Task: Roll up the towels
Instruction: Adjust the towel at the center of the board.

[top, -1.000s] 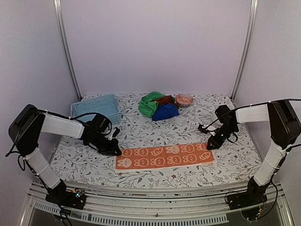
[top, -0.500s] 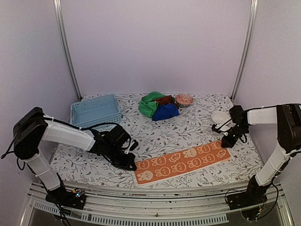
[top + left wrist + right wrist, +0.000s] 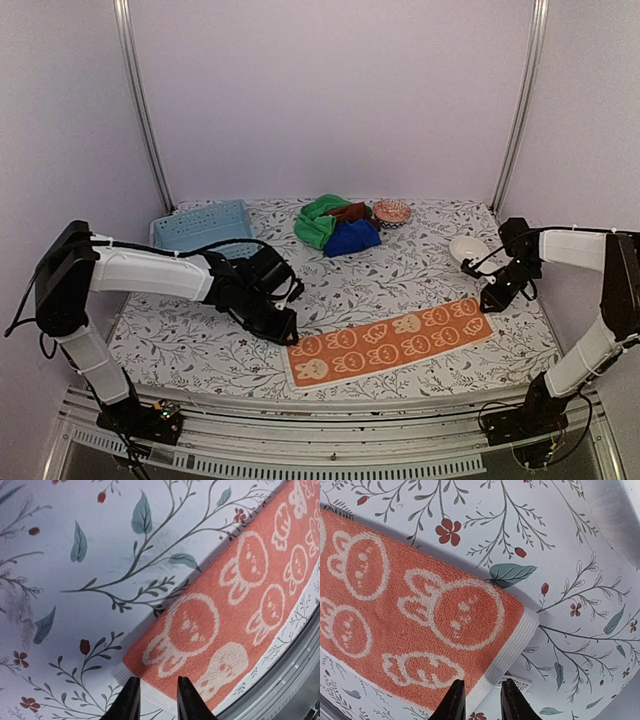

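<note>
A floral-print tablecloth [image 3: 400,270] covers the table, with pale lilac walls [image 3: 330,100] around it. The orange towel [image 3: 390,342] lies flat and slanted near the front edge, its two ends just under the left gripper [image 3: 285,335] and right gripper [image 3: 490,303] (each stands narrowly parted, gripping nothing). It shows cream bunny faces and white hems.

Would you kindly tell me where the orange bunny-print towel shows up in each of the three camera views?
Top external: the orange towel lies flat and slanted, centre-right, near the front edge of the leaf-printed table cover.
Left wrist: one short end of the towel fills the lower right.
Right wrist: its other short end covers the left half.
Shared landmark: that table cover, under the towel in all three.
</note>
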Controlling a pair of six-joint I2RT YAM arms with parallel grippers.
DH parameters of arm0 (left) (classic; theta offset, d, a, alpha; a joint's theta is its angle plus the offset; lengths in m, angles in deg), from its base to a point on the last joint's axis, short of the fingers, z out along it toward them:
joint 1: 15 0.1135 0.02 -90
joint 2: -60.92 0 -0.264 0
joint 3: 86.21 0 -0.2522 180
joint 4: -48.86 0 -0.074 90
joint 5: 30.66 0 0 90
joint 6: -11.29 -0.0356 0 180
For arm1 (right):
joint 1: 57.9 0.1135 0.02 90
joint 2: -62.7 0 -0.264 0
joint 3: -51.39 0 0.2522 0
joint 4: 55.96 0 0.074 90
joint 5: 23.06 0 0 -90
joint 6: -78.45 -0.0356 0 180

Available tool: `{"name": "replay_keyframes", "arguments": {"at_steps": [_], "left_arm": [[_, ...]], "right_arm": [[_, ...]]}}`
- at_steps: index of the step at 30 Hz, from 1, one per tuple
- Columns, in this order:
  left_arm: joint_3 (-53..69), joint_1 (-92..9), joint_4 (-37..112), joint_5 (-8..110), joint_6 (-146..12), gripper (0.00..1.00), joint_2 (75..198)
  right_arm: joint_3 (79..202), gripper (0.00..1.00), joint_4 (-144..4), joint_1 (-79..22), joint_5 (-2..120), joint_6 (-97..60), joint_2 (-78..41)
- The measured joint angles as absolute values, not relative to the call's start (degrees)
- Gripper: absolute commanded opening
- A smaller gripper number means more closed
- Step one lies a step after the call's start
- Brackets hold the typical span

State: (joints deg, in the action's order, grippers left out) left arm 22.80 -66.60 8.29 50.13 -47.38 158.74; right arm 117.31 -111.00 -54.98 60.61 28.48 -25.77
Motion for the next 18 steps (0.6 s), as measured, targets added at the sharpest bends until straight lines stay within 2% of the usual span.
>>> {"name": "replay_keyframes", "arguments": {"at_steps": [10, 18], "left_arm": [[19.59, -69.33, 9.62, 50.57, -50.2, 0.26, 160.44], [20.96, -72.17, 10.78, 49.69, -51.71, 0.24, 162.82]], "right_arm": [[117.85, 0.26, -115.15, -55.95, 59.0, 22.03, -25.83], [119.52, 0.27, -115.79, -57.74, 57.57, 18.23, -30.93]]}}
